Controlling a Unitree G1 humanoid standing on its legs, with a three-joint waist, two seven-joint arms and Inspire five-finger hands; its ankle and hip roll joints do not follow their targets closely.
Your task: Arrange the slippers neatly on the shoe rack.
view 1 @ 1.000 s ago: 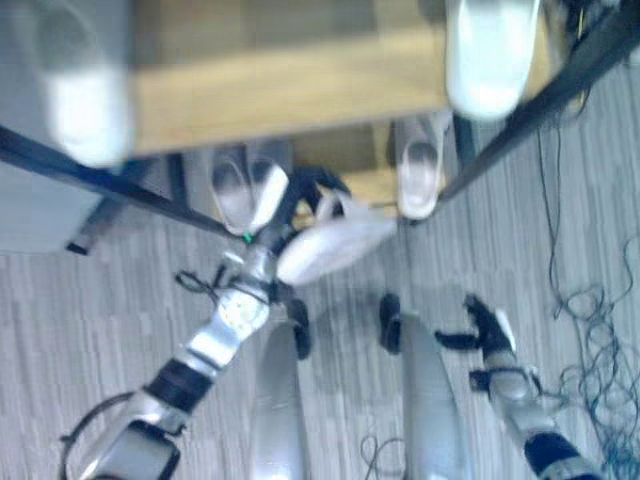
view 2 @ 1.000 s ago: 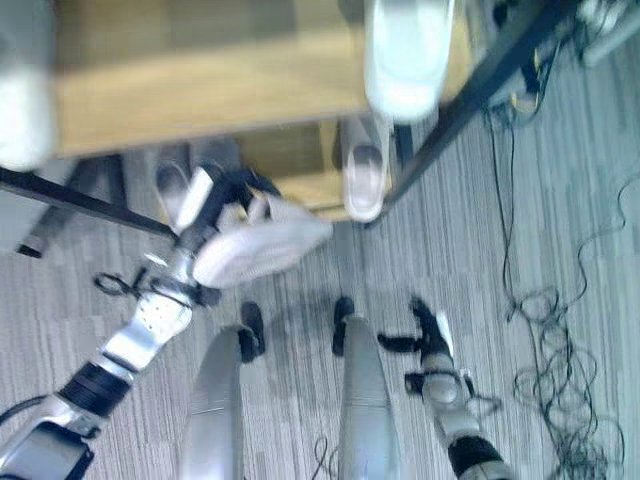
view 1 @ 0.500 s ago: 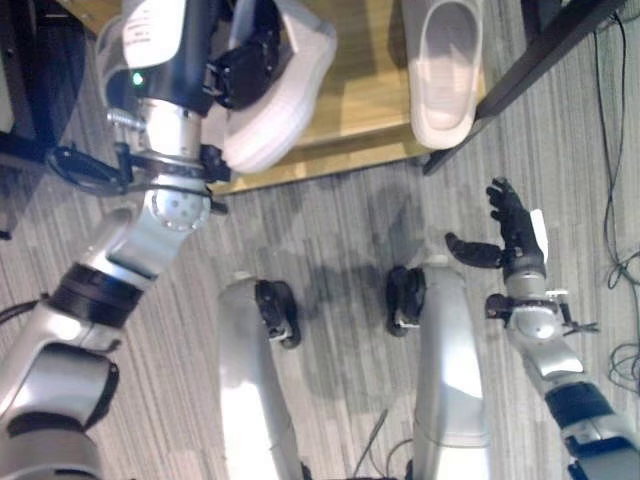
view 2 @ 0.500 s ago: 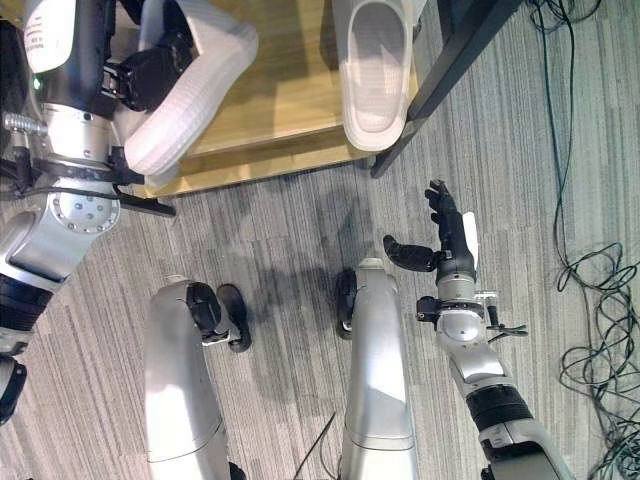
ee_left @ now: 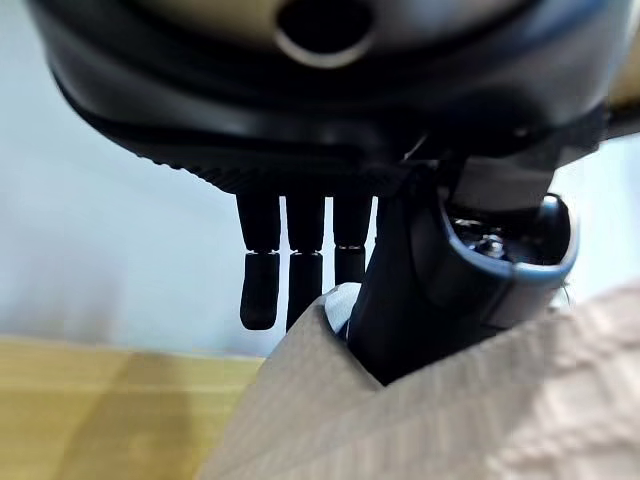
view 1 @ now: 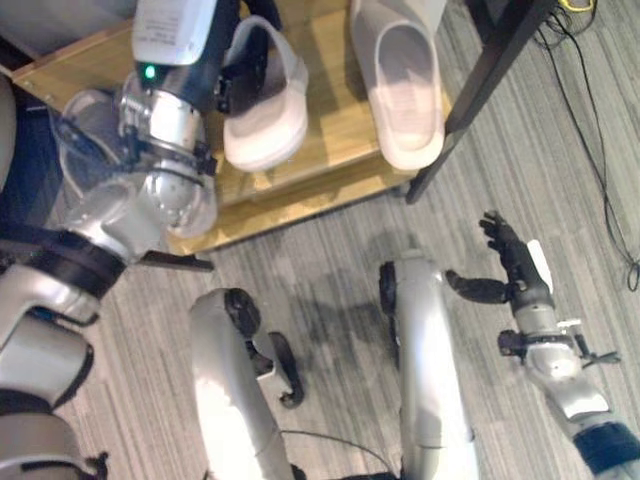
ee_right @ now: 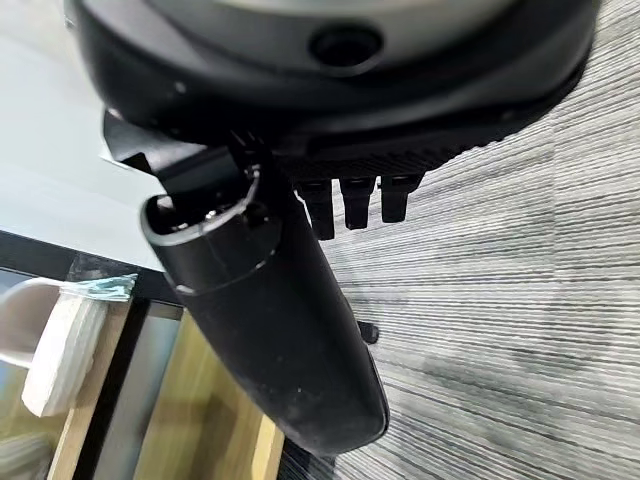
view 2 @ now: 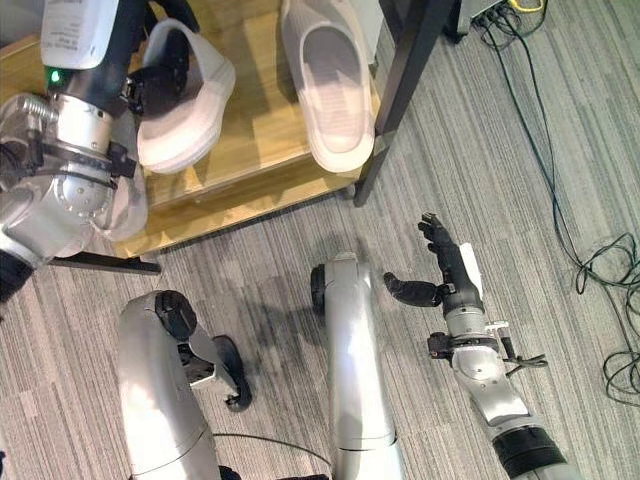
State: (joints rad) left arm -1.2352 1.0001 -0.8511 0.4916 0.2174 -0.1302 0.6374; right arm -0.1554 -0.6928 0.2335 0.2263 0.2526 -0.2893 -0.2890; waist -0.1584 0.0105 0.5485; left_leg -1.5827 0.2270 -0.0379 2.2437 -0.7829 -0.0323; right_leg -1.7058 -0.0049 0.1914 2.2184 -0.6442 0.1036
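The left hand (view 1: 240, 80) is curled round a pale slipper (view 1: 265, 105), thumb tucked under its strap, and holds it low over the wooden shelf (view 1: 330, 175) of the shoe rack. In the left wrist view the fingers (ee_left: 290, 275) hook over the slipper's edge with the thumb pressed against it, so the grip looks firm. The slipper sits at a slant, its heel pointing toward the shelf's front edge; whether its sole already touches the wood cannot be told.

Just beside it, toward the shelf's right end, a second slipper (view 1: 400, 85) lies flat with its heel jutting a little past the front edge, close to the rack's dark post (view 1: 490, 75). The two are near each other but not parallel.

The right hand (view 2: 445, 275) hangs idle over the grey carpet (view 2: 560, 180), well apart from the rack, fingers straight and thumb spread, holding nothing.

By my reading the task is well along: one slipper is placed, the other is at the shelf but not yet released. What seems left is to square the held slipper with its mate, set it down flat, and let go. The placed slipper's overhang may want a nudge back for a neat pair.
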